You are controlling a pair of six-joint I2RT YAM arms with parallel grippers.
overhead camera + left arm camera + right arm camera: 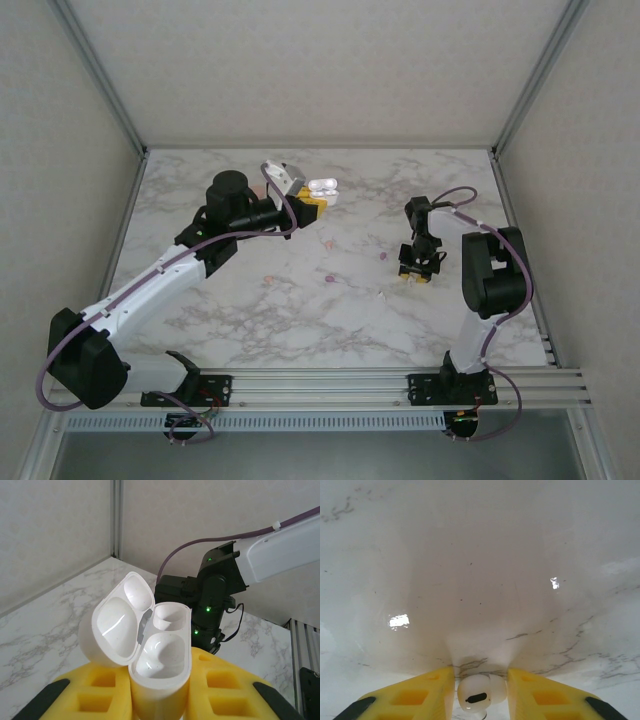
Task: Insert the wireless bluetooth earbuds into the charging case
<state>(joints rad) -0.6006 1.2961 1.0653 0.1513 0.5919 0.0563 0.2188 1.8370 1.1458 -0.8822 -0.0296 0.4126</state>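
My left gripper is raised over the back middle of the table, shut on a white charging case. The case's lid is swung open to the left and both wells are empty. The same case is white in the top view. My right gripper points down at the marble on the right, its yellow fingers closed on a white earbud with a black slot. Tiny pink bits and a white one lie loose on the table between the arms.
Another small pale piece lies left of centre on the marble table. Grey walls with metal frame posts close in the back and both sides. A rail runs along the near edge.
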